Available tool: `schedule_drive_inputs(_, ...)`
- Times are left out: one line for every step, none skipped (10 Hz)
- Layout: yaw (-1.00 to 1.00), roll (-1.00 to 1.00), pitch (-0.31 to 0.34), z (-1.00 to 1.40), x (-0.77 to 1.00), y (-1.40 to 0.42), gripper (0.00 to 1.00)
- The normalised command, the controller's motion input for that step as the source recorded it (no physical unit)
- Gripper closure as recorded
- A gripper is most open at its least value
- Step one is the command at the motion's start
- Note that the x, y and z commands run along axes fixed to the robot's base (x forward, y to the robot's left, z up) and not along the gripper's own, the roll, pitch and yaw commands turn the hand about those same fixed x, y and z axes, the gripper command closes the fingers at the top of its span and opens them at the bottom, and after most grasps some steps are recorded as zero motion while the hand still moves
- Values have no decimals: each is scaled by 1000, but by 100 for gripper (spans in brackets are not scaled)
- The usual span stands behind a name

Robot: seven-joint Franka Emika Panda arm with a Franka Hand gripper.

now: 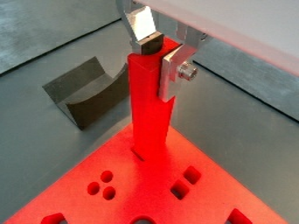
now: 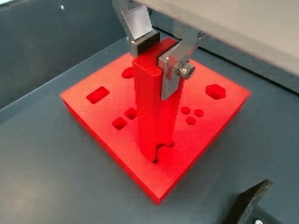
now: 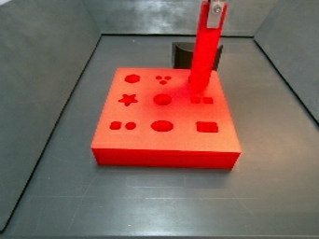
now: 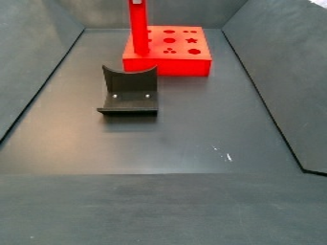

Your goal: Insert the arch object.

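Observation:
The arch object (image 1: 152,114) is a tall red bar standing upright, also seen in a wrist view (image 2: 149,114) and in both side views (image 3: 203,56) (image 4: 136,29). My gripper (image 1: 158,54) (image 2: 160,54) is shut on its upper end, one silver finger on each side; it shows at the top edge of a side view (image 3: 214,11). The bar's lower end meets the top of the red block (image 2: 100,112) (image 1: 82,175) (image 3: 162,147) (image 4: 179,59) at a slot near one edge. How deep it sits I cannot tell.
The block has several other holes: round, square, star-shaped. The dark fixture (image 4: 128,91) (image 1: 84,92) (image 3: 185,51) (image 2: 251,210) stands on the grey floor beside the block. Sloped grey walls enclose the floor.

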Motion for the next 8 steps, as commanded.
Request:
schedule_drive_inputs(0,0,-23,-189,-57,-14,100)
schedule_drive_inputs(0,0,-6,-194,0,29,100)
schedule_drive_inputs(0,-4,0,-169,0,151,100)
schedule_drive_inputs(0,-33,0,-151,-20,174,100)
schedule_drive_inputs(0,-49,0,-154,-97,146,100)
schedule_drive_inputs(0,-40,0,-151,-80,100,100)
schedule_drive_inputs(0,0,0,-163,-117,0,100)
schedule_drive_inputs(-9,53,-11,-160,-40,-126,100)
